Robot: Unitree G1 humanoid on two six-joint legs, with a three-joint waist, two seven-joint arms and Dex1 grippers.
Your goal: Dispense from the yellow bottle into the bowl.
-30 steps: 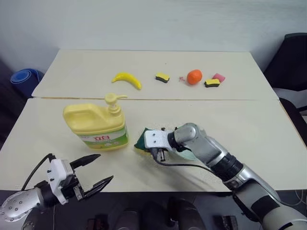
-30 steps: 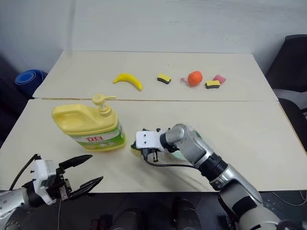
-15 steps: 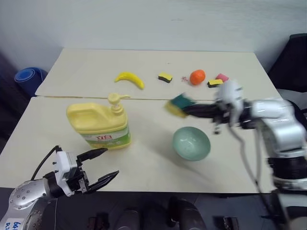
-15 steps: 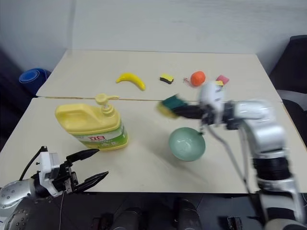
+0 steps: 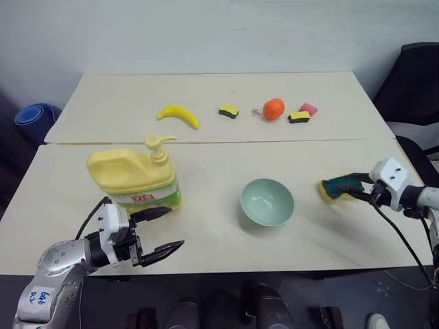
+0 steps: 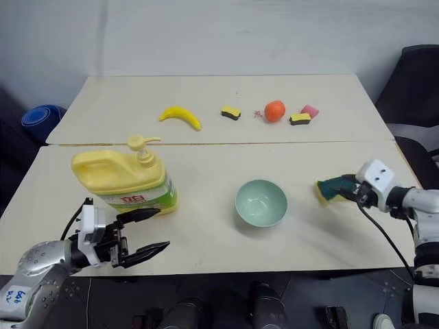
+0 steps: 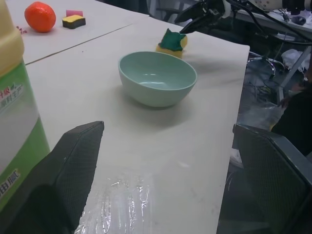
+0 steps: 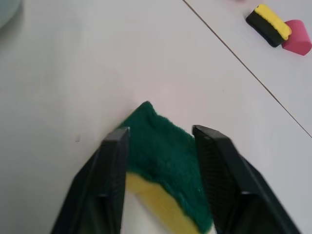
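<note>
The right tool point(image 6: 343, 188) has swung from the middle of the worktop point(image 5: 206, 171) out to its right side, carrying the green-and-yellow sponge point(image 5: 336, 188) that a second ago it held near the bowl point(image 5: 267, 201). In the right wrist view the sponge point(image 8: 163, 161) sits between the two black fingers point(image 8: 109, 183), which are parting around it; whether they still pinch it or have just let go I cannot tell, and it looks to be at or just above the surface. With the sponge gone, the mint-green bowl stands open and empty at the centre of the near worktop, well apart from the sponge. The yellow bottle point(image 5: 134, 177) stands upright to the bowl's left, a gap between them, its pump spout turned toward the bowl but not reaching over it. The left tool point(image 5: 156, 233) has edged forward; it hovers just in front of the bottle's base, jaws spread wide, holding nothing. My reading is that clearing the bowl was the preparatory step, and pumping can follow once the bottle and bowl are brought together. A banana point(image 5: 179, 114), an orange point(image 5: 274, 108) and small sponges point(image 5: 229, 110) lie untouched on the far worktop.
</note>
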